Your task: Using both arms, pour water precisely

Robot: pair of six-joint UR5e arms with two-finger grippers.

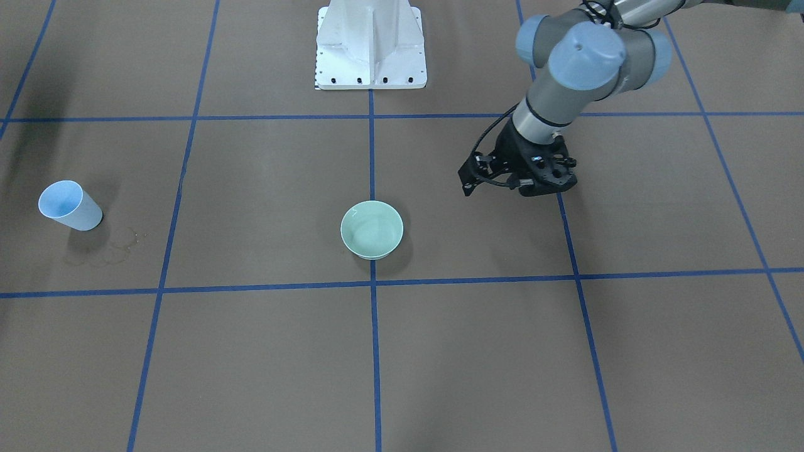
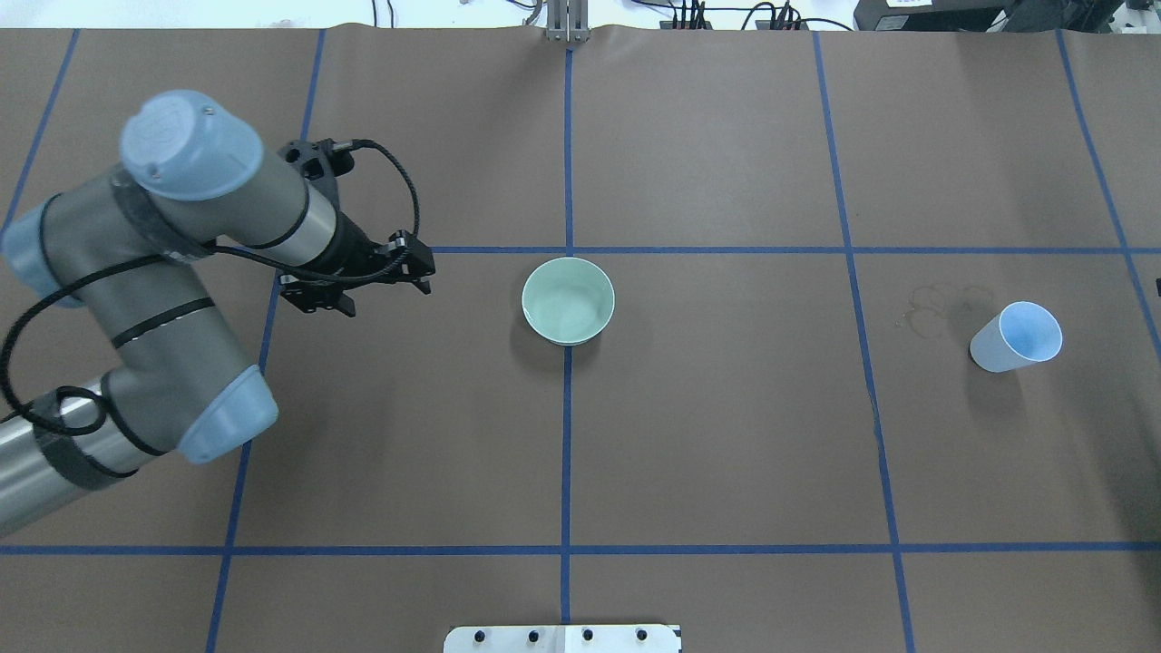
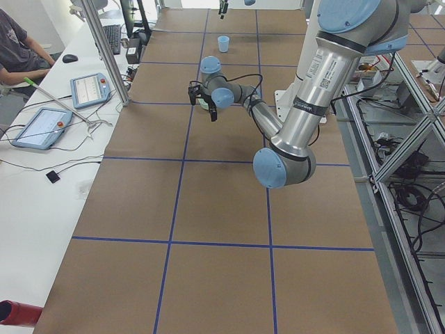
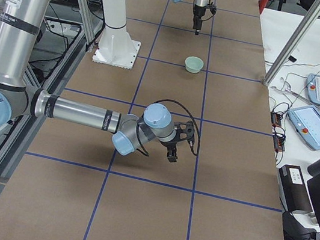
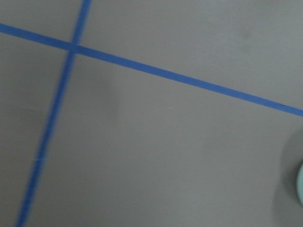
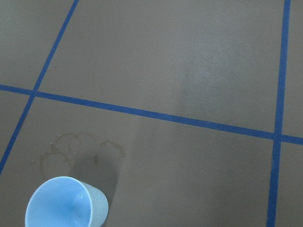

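Pedestal: a white bolted base (image 2: 562, 638) stands at the near edge of the table (image 2: 726, 435), at its middle.
Bowl: a pale green bowl (image 2: 569, 300) sits at the table's centre on a blue tape line (image 2: 567, 435). It looks stiff and smooth, so it is best taken across its wall.
Water: faint ripples and a glint suggest the water (image 1: 372, 233) lies in the bowl. Whether the cup holds any, I cannot tell.
Cup: a light blue cup (image 2: 1016, 337) stands at the right, well apart from the bowl. It is probably light and thin-walled, so grip it gently at mid-height and keep it level.
Left gripper: the left gripper (image 2: 419, 270) hovers left of the bowl, holding nothing. Its jaws stand wide open.
Right gripper: the right gripper (image 4: 171, 153) shows only from the side, its jaws wide open.
Surface: brown sheet with a blue tape grid. Dried rings (image 2: 939, 304) lie just beside the cup.
Room: cables (image 2: 726, 14) run along the far edge. A tablet (image 3: 87, 90) lies on a white side table, and a person (image 3: 21, 49) sits there.
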